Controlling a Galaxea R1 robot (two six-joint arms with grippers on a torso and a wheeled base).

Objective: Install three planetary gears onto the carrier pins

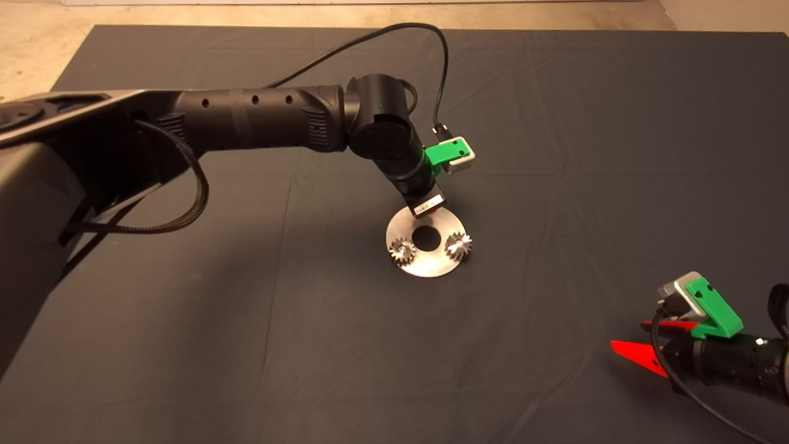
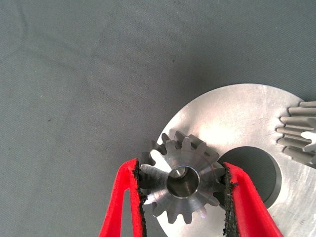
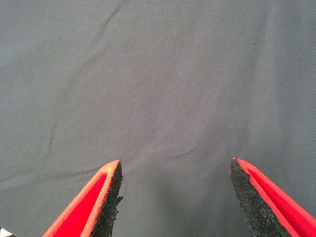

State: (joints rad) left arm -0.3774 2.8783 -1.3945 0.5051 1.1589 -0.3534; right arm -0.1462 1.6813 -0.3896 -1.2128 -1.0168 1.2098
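Note:
The round silver plate point(image 1: 425, 266) lies mid-mat. Two planetary gears point(image 1: 401, 251) point(image 1: 458, 245) sit on carrier pins on its near side. My left gripper point(image 1: 427, 208) hangs over the plate's far edge, its fingers hidden under the wrist in the head view. In the left wrist view my left gripper point(image 2: 182, 168) is shut on the third gear point(image 2: 197, 197), its pads point(image 2: 138, 187) against the teeth on both sides. A pin tip point(image 2: 177, 173) shows inside that gear's centre hole, over the plate point(image 2: 232, 118). Another gear point(image 2: 301, 133) shows at the picture's edge. My right gripper point(image 1: 627, 334) point(image 3: 175, 165) is open and empty.
The left arm's cable point(image 1: 441, 74) loops above the wrist. My right arm is parked at the mat's near right. The floor point(image 1: 37, 37) shows beyond the mat's far left corner.

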